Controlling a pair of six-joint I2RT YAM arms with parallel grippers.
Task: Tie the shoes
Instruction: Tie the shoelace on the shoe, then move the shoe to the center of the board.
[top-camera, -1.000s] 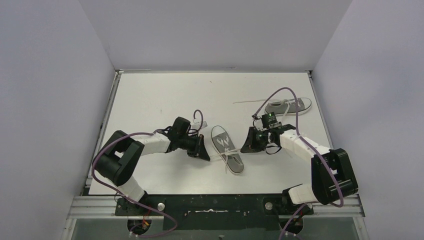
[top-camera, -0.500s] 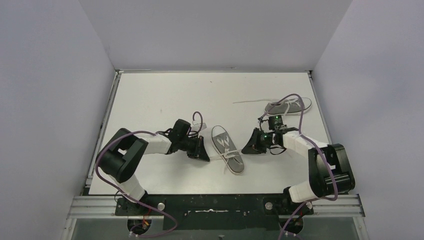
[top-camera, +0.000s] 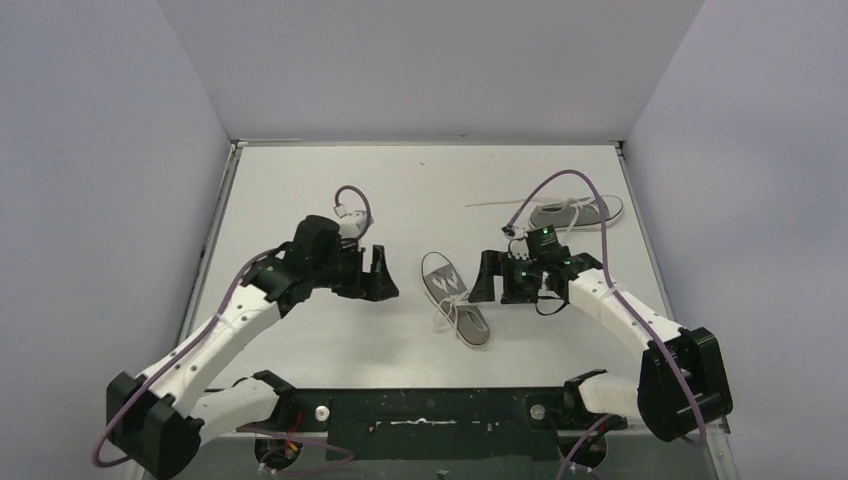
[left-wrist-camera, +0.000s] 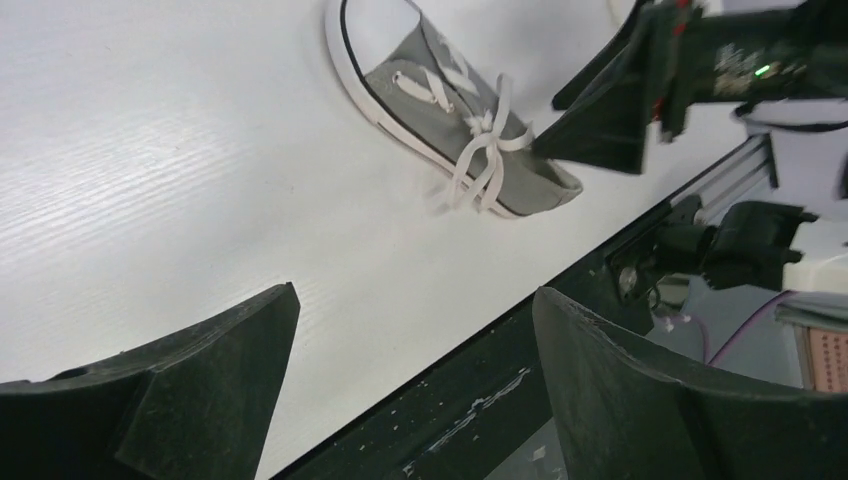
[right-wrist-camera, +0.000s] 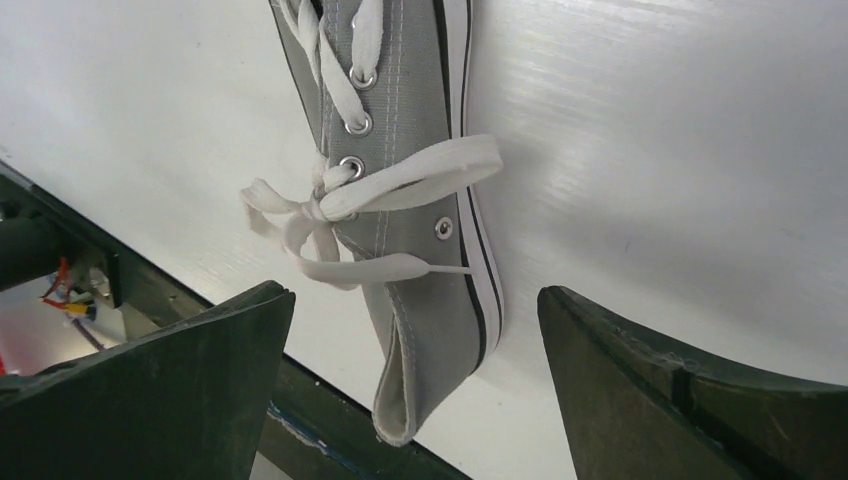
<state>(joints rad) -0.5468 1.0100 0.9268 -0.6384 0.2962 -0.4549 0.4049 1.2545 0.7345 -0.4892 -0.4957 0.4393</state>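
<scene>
One of the shoes, a grey canvas sneaker with a white sole edge, lies between my two grippers, its white laces in a bow over the tongue. The same sneaker shows in the left wrist view, and its heel lies on the table, framed by my open fingers, in the right wrist view. My left gripper stands open to its left, apart from it. On the sneaker's right my right gripper is open, holding nothing. The second grey shoe lies at the back right, one long lace trailing left.
The table's black front rail runs along the near edge, close to the near sneaker's heel. White walls enclose the table on the left, back and right. A purple cable loops above the right wrist, near the far shoe.
Both grippers have gone from shut to open and let go of the laces. The left gripper drew back left and away from the sneaker; the right one backed off slightly. The bow stays.
</scene>
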